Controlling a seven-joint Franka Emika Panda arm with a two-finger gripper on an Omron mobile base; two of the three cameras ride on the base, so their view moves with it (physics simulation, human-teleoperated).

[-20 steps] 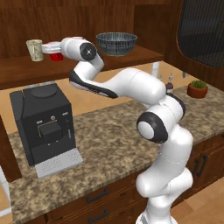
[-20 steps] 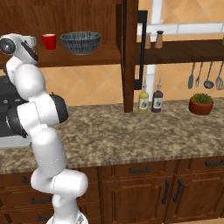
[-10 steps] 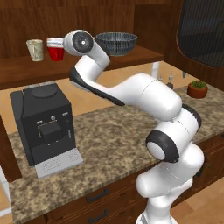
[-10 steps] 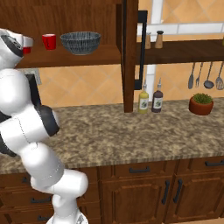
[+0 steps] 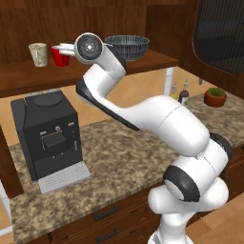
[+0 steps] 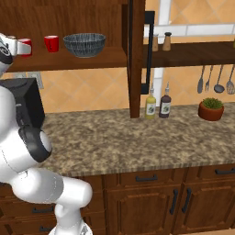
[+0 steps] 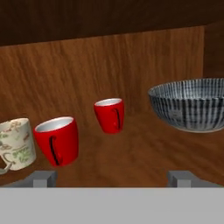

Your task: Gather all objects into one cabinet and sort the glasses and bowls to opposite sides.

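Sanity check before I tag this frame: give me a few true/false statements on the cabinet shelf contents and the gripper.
1. The gripper is open and holds nothing. True.
2. The dark bowl sits on the granite counter. False: it sits on the cabinet shelf, at the right end of the row.
3. Two red cups stand on the shelf. True.
4. The beige cup stands between the two red cups. False: it is at the left end, beside the nearer red cup.
5. A red cup lies tipped on its side. False: both stand upright, openings up.
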